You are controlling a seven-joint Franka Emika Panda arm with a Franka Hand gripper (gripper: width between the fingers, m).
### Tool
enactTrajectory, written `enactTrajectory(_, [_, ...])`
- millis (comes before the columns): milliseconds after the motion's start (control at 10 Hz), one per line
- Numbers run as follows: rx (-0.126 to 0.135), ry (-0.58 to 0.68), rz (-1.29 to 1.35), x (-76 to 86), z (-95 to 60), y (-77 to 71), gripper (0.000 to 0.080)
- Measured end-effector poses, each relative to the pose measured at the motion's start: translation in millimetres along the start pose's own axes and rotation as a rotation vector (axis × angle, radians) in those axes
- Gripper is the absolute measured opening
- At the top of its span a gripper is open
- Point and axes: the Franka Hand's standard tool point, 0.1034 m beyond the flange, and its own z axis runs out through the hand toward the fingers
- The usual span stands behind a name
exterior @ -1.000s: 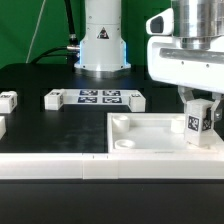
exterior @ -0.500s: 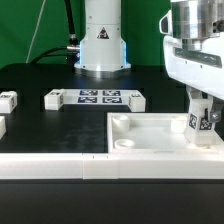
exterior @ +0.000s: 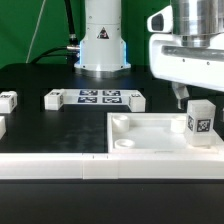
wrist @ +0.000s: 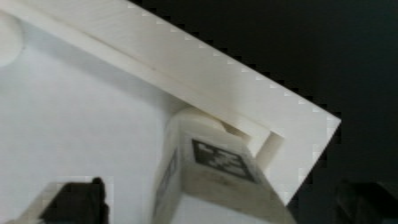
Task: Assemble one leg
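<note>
One leg [exterior: 200,122] stands upright on the large white square panel [exterior: 150,132], at the corner on the exterior view's right. It is a small, stubby white rectangular block with a black-and-white square tag on the face turned to the exterior camera. The wrist view shows the same tagged block [wrist: 214,165] set just inside the panel's raised rim [wrist: 196,75].

The gripper [exterior: 192,93] hangs just above the leg. Two dark fingers show in the wrist view, and they are clear of the block with a gap between. The jaws stand spread wider than the leg and hold nothing.

Round holes [exterior: 122,145] mark the panel's corners on the exterior view's left. Farther back on the black table [exterior: 40,135] lies the marker board [exterior: 95,98], well apart from the panel. Two more small white blocks [exterior: 8,99] sit at the exterior view's left edge. Nothing stands between gripper and leg.
</note>
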Motion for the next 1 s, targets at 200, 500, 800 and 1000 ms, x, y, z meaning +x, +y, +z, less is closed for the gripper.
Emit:
enactTrajectory(200, [-0.054, 0.029, -0.263, 5.0, -0.9, -4.3, 0.0648])
enactTrajectory(500, [-0.078, 0.028, -0.552, 6.6, 0.6, -2.6, 0.0648])
enactTrajectory(800, [-0.09, -0.004, -0.71, -0.7, 4.4, 0.7, 0.0648])
enactTrajectory(1000, [-0.087, -0.019, -0.706, -6.8, 8.8, 2.8, 0.0648])
